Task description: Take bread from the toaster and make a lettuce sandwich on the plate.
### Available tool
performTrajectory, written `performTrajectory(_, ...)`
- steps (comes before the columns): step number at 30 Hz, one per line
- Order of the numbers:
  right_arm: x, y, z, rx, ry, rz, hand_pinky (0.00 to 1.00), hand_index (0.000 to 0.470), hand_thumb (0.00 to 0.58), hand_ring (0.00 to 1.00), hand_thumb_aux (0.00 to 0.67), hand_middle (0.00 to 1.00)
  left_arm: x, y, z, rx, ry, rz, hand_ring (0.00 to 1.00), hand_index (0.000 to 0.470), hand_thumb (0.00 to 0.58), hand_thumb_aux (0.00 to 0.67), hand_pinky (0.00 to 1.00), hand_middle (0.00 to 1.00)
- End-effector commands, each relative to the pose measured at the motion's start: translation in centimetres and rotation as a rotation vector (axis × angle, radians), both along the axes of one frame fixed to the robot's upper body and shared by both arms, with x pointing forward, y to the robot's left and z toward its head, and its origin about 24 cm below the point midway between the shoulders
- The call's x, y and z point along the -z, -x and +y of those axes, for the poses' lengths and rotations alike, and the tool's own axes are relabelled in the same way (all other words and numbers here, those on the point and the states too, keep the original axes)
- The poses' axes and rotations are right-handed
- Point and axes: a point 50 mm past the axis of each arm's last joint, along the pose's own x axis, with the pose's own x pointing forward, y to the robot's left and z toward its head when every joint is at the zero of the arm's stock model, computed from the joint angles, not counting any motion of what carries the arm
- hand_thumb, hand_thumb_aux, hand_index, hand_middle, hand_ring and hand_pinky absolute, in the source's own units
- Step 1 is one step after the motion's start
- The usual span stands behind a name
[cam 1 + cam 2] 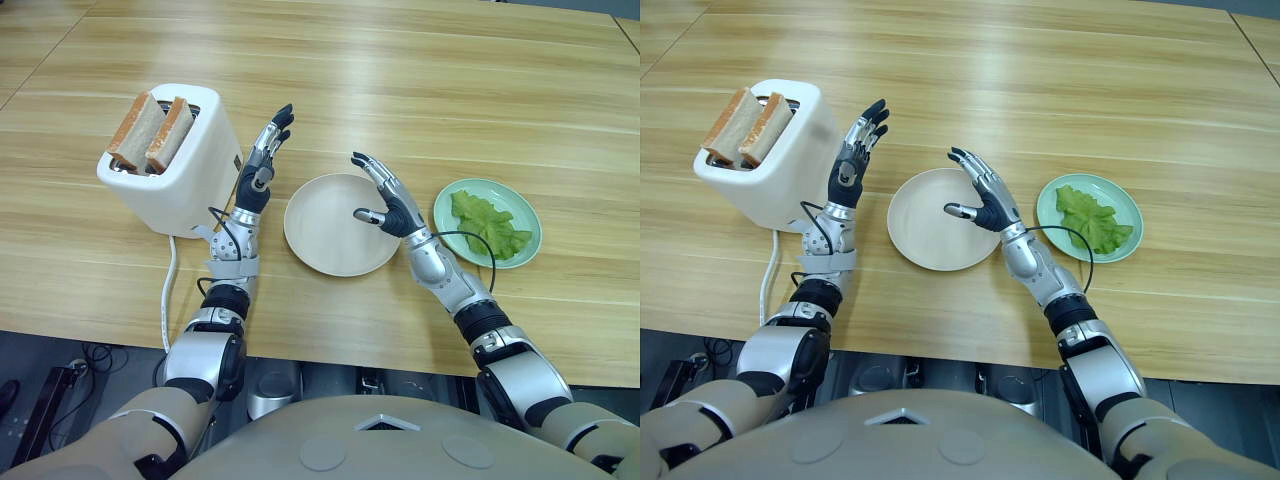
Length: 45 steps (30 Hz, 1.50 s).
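I see two slices of bread (150, 132) standing up in the slots of the white toaster (195, 175). They lean a little and poke out of the top. The toaster sits on the left part of the surface (400, 80). To its right lies the round tan plate (325, 235), bare on top. Further right is a small green plate (533, 225) with the lettuce (488, 222) lying on it. The two plates are near each other but apart.

My left hand (262, 165) stands upright between the toaster and the tan plate, just beside the toaster's side. Its fingers (278, 125) point up and are a little spread, pinching nothing. My right hand (390, 200) is over the right edge of the tan plate. Its fingers (368, 166) are spread wide and pinch nothing too.

The surface is made of long, light wood boards and goes far back. Below its near edge I see a dark floor (40, 370) with some wires (90, 355) on it.

The bottom parts of the bread are hidden inside the toaster. The white cord (168, 290) runs from the toaster over the near edge. My right hand covers part of the tan plate's rim. I cannot tell if my left hand touches the toaster.
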Motion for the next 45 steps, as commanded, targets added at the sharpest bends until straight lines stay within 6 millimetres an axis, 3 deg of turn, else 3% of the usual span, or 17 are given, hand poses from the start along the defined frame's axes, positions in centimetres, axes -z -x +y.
performTrajectory(1,-0.2,-0.1,-0.2,0.011,0.005,-0.008,0.00,0.000,0.000,0.00,0.000,0.00,0.1,-0.1,-0.1,0.014,0.005,0.014,0.00,0.000,0.000,0.000,0.00,0.00)
performTrajectory(14,-1.1,-0.4,-1.0,0.058,-0.086,-0.034,0.00,0.000,0.000,0.00,0.000,0.00,-0.2,-0.1,-0.1,0.032,0.017,0.009,0.00,0.000,0.000,0.000,0.00,0.00)
performTrajectory(16,-1.3,-0.4,-1.2,0.063,-0.096,-0.044,0.00,0.000,0.000,0.00,0.000,0.00,-0.7,0.2,0.0,0.053,0.017,-0.025,0.00,0.000,0.000,0.000,0.00,0.00)
performTrajectory(19,-1.7,-0.4,-1.6,0.070,-0.106,-0.055,0.00,0.000,0.000,0.00,0.000,0.00,-3.3,1.3,0.9,0.097,0.040,-0.148,0.00,0.000,0.000,0.000,0.00,0.00)
performTrajectory(24,-1.8,-0.3,-2.0,0.084,-0.114,-0.060,0.00,0.000,0.000,0.00,0.000,0.00,-8.2,3.6,4.8,0.035,-0.007,-0.343,0.00,0.000,0.000,0.000,0.00,0.00)
performTrajectory(30,-2.2,-0.2,-2.1,0.085,-0.120,-0.078,0.00,0.000,0.000,0.00,0.000,0.00,-10.9,5.7,10.6,-0.232,-0.221,-0.428,0.00,0.000,0.000,0.000,0.00,0.00)
performTrajectory(37,-3.2,0.0,-3.2,0.120,-0.129,-0.114,0.00,0.000,0.000,0.00,0.000,0.00,-10.0,5.8,16.8,-0.572,-0.487,-0.280,0.00,0.000,0.000,0.000,0.00,0.00)
performTrajectory(45,-3.8,0.2,-3.8,0.144,-0.143,-0.133,0.00,0.000,0.000,0.00,0.000,0.00,-5.6,4.5,21.2,-0.810,-0.627,0.054,0.00,0.000,0.000,0.000,0.00,0.00)
